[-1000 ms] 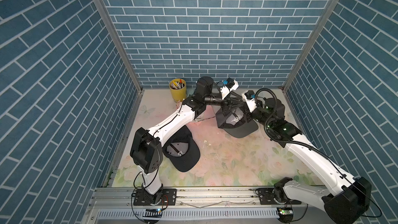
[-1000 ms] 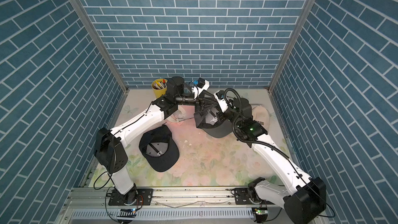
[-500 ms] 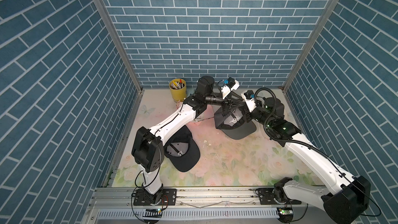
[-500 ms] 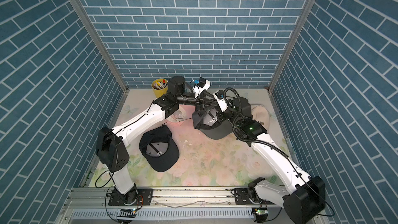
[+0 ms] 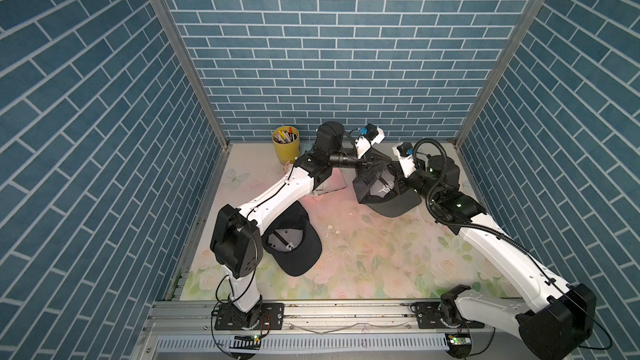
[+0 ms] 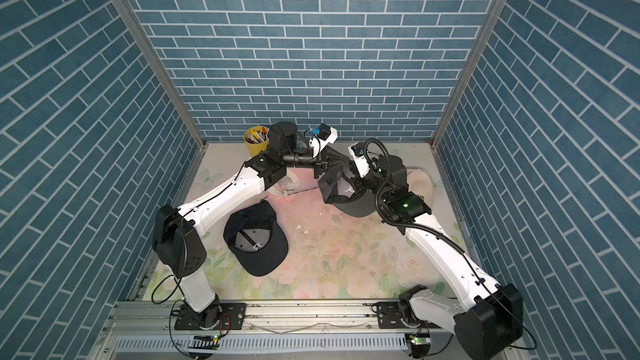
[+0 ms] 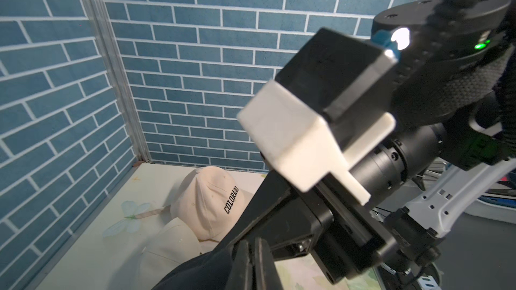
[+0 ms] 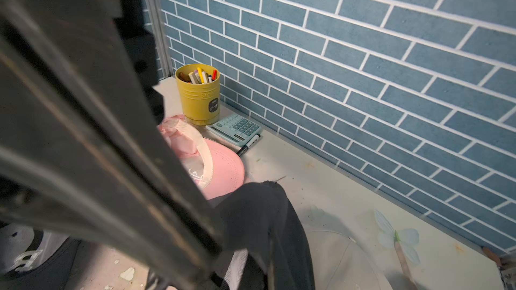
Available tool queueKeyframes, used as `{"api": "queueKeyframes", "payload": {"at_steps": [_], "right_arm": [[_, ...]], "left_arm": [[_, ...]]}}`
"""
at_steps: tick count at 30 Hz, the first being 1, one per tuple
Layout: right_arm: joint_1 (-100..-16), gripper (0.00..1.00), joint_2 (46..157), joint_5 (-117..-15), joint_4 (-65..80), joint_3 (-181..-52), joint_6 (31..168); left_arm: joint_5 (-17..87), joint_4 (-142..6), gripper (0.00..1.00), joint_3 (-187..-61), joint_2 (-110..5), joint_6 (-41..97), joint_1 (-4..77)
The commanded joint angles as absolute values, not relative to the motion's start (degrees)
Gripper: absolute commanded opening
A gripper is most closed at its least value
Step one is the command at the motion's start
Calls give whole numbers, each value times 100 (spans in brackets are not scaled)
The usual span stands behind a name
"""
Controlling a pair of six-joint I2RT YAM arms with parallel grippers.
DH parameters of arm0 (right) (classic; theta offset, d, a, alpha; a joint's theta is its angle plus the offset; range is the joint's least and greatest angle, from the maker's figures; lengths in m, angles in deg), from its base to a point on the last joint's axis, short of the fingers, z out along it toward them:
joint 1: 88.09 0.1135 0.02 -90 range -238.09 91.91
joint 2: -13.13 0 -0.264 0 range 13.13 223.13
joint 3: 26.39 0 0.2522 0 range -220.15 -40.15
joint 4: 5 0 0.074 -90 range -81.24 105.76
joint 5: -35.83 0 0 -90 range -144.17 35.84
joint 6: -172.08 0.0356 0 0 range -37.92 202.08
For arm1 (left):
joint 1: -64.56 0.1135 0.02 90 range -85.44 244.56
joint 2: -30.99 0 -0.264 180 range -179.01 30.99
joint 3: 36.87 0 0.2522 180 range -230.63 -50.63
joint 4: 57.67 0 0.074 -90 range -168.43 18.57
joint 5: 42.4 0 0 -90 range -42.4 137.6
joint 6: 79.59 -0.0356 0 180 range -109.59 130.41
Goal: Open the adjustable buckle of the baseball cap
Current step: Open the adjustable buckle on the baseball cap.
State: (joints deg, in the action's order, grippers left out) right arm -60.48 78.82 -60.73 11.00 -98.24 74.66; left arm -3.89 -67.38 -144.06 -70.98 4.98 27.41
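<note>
In both top views the black baseball cap (image 5: 388,199) sits near the back wall, squeezed between the left gripper (image 5: 383,161) and right gripper (image 5: 394,177). Both are clamped onto it. The white lettering on the cap is unreadable.

Left wrist view: the fingers (image 7: 245,263) are pinched tight on the black fabric, and the cream cap (image 7: 206,202) behind says COLORADO.

Right wrist view: the black cloth is bunched right at the gripper, and the yellow pen cup (image 8: 199,101) has a label too small to read.

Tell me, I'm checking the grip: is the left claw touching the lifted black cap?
Touching. In the left wrist view the shut left claw pinches fabric of the lifted black cap right at its fingertips.
</note>
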Motion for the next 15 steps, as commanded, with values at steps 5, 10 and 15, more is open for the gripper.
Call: {"api": "queueKeyframes", "payload": {"at_steps": [5,10,15], "right_arm": [[-6310,0,7856,-5574,687,-9685,8200],[-6469,0,7826,-5353,696,-9640,8665],[-6590,0,7904,-5135,843,-9749,9087]], "left_arm": [[496,-6113,0,-13824,-6460,377,2721],[1042,-5491,0,-13223,-6109,495,2720],[1454,-5195,0,-12863,-5818,517,2722]]}}
